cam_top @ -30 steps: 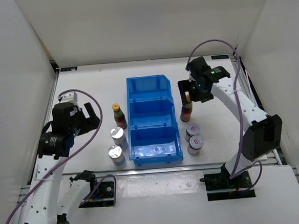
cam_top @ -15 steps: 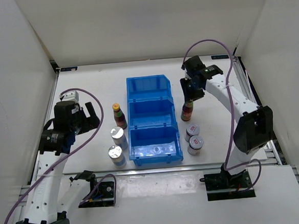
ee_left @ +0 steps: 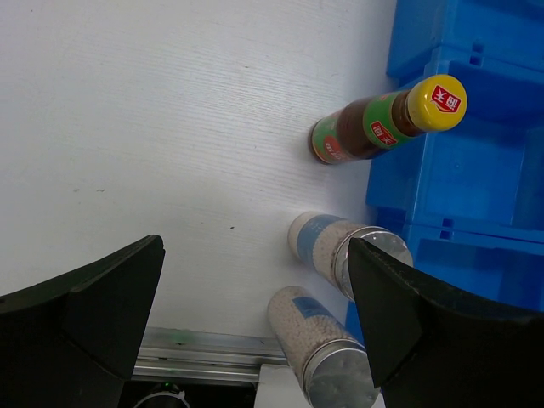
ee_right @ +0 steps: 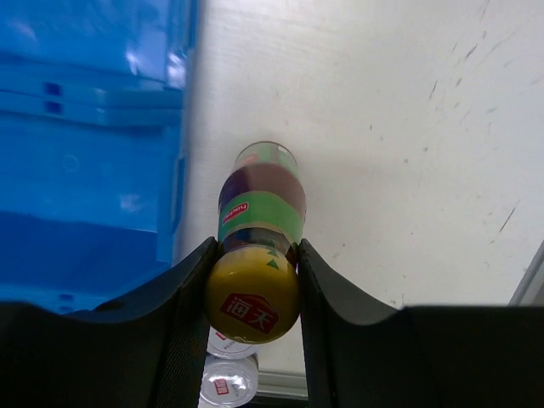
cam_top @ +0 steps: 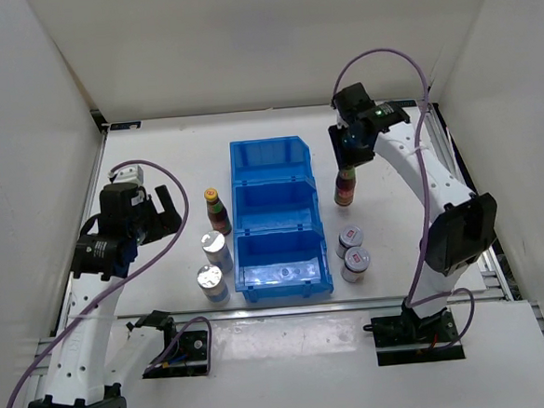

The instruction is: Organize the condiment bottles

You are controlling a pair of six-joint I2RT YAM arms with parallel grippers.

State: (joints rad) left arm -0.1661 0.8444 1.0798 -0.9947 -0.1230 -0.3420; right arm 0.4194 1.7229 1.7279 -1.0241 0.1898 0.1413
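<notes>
White worktop (cam_top: pixel 157 156) in a white-walled booth. Blue bin (cam_top: pixel 268 149) stands mid-surface with three compartments and no bottle in any of them.

- Left hand (cam_top: pixel 163 212) hangs well out at the bin's 9 o'clock, released, fingers spread wide, holding nothing.
- Left slim bottle (cam_top: pixel 216 211) has a yellow cap and stands upright at 9 o'clock, just beside the bin wall.
- First plain shaker (cam_top: pixel 216 250) and second plain shaker (cam_top: pixel 211 283) stand upright at 8 and 7 o'clock.
- Right hand (cam_top: pixel 348 157) is at 3 o'clock, clenched about the cap end of the right slim bottle (cam_top: pixel 345 191). Cannot tell whether its base is off the surface.
- First red-topped shaker (cam_top: pixel 349 240) and second red-topped shaker (cam_top: pixel 355 262) stand close together at 4 o'clock.

Judgement: the sorting has barely begun. One bottle is gripped, none is binned, and five stand untouched.
</notes>
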